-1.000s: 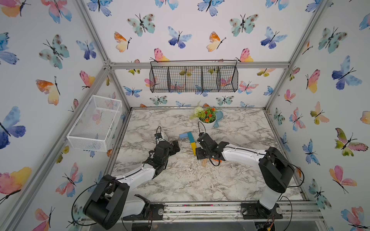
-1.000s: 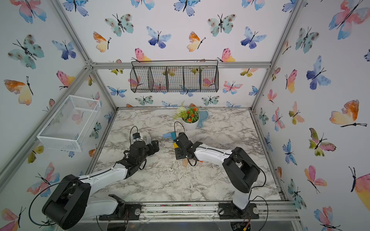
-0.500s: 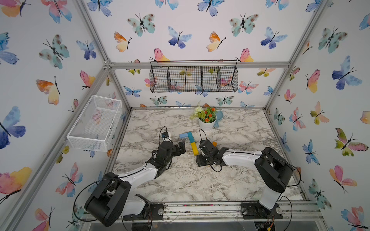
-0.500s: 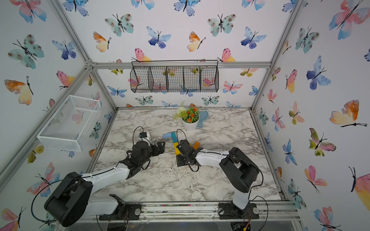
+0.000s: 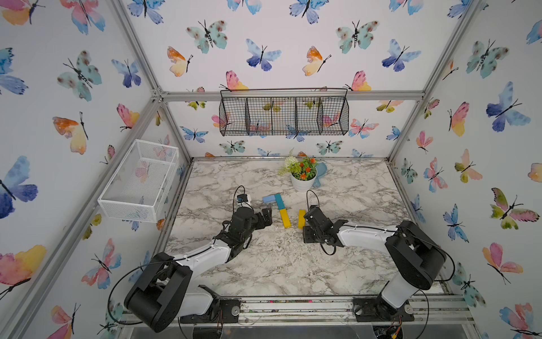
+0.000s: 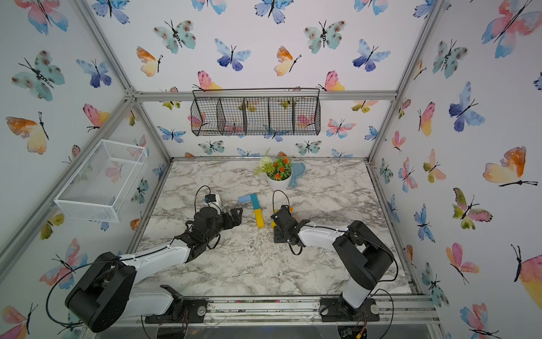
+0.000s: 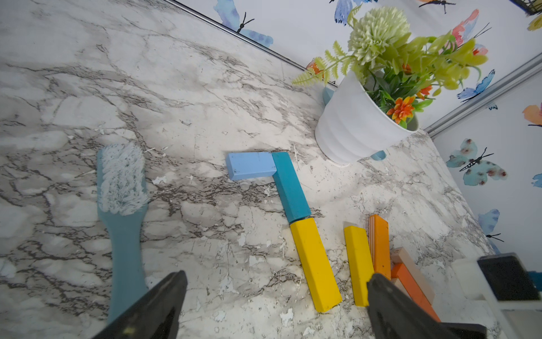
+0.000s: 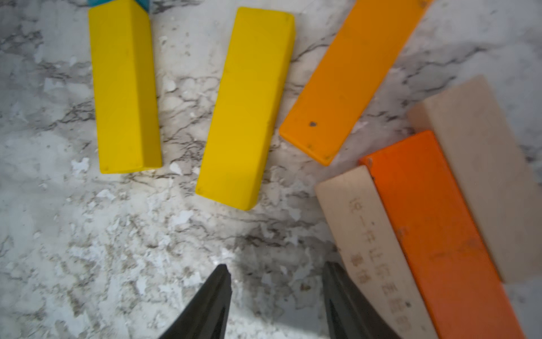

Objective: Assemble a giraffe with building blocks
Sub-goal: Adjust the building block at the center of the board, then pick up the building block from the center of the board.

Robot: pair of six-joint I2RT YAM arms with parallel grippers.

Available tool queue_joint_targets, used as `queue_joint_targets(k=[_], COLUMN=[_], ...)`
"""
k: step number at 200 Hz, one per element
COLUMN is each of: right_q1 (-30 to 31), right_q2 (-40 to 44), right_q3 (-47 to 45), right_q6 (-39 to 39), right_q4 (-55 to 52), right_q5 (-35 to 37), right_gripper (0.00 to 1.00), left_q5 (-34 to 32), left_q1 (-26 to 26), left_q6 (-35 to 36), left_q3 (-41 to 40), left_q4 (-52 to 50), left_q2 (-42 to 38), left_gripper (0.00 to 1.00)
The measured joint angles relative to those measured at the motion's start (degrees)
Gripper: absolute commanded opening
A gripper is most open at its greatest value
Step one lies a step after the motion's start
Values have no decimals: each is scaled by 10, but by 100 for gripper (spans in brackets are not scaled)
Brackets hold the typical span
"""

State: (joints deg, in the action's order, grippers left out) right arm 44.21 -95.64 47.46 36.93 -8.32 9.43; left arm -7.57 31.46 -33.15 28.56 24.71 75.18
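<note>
On the marble surface point(image 5: 264, 264), the half-open, empty right jaws beside the loose yellow bar point(image 8: 246, 108) could, if skewed, nudge the placed yellow neck bar point(image 8: 123, 88); the left jaws gape wide.

From the right wrist view I find one marking only: a faint row of East Asian characters running lengthwise along a plain-wood block point(image 8: 369, 249), touching an orange block point(image 8: 440, 234), too blurred for me to read.
</note>
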Motion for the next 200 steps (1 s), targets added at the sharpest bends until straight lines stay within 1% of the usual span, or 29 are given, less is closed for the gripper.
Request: queue_joint_targets(k=[32,82,102,122,136,165,200], right_q1=[-34,-41,-41,-39,-36,-29,-20], right_q2=[0,11,23,17,-3,-75,-142], right_q3=[-1,27,55,101,141,217,264], right_q6=[-10,-14,-14,-15,-16,-17,-19], right_q4=[-4,-58,-67,-70,-75,-90,-133], right_q5=[12,1,-10,-19,-19,-17,-5], right_gripper=[53,51,51,50,50,50,50], left_q5=[0,-9,-31,-49,-59,-67,-67], left_q1=[0,0,0,0,-3,-8,-10], left_q6=[2,-1,-10,-22,-30,-41,-44], left_q3=[0,4,22,39,50,66,73], left_q4=[0,-9,-29,-48,-64,-89,-104], left_q2=[0,1,13,29,41,65,76], left_gripper=[99,99,100,100,99,99,99])
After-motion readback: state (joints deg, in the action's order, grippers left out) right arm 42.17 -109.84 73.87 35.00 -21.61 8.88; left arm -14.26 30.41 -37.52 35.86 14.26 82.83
